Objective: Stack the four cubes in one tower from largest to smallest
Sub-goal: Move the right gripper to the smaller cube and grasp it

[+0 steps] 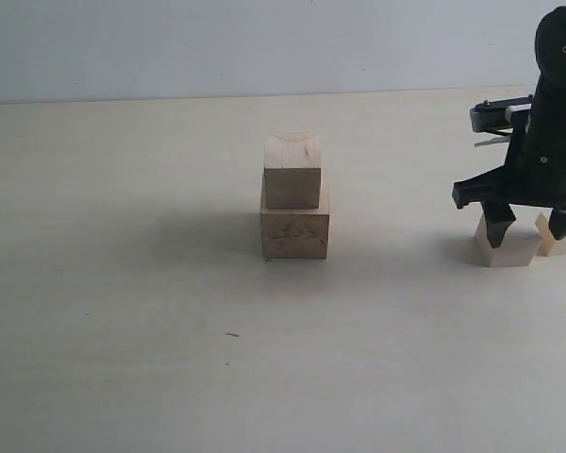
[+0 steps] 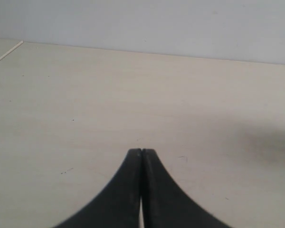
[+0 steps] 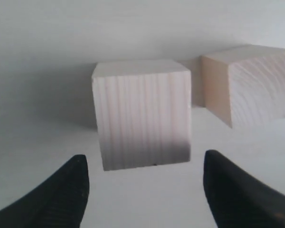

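Observation:
In the exterior view the largest cube (image 1: 294, 234), with darker grain smudges, stands mid-table, and a smaller cube (image 1: 292, 175) sits on it as a two-block tower. Two loose pale cubes lie at the right: one (image 1: 506, 249) and another (image 1: 558, 242) at the frame edge. My right gripper (image 1: 531, 225) hangs open low over them. In the right wrist view a cube (image 3: 141, 114) stands just ahead of the open gripper (image 3: 145, 178), untouched, with the second cube (image 3: 249, 85) behind and to one side. My left gripper (image 2: 141, 153) is shut on nothing, over bare table.
The pale tabletop (image 1: 123, 283) runs back to a light wall (image 1: 217, 47). The right arm's black body (image 1: 552, 132) rises above the two loose cubes. The table's far edge (image 2: 7, 52) shows in the left wrist view.

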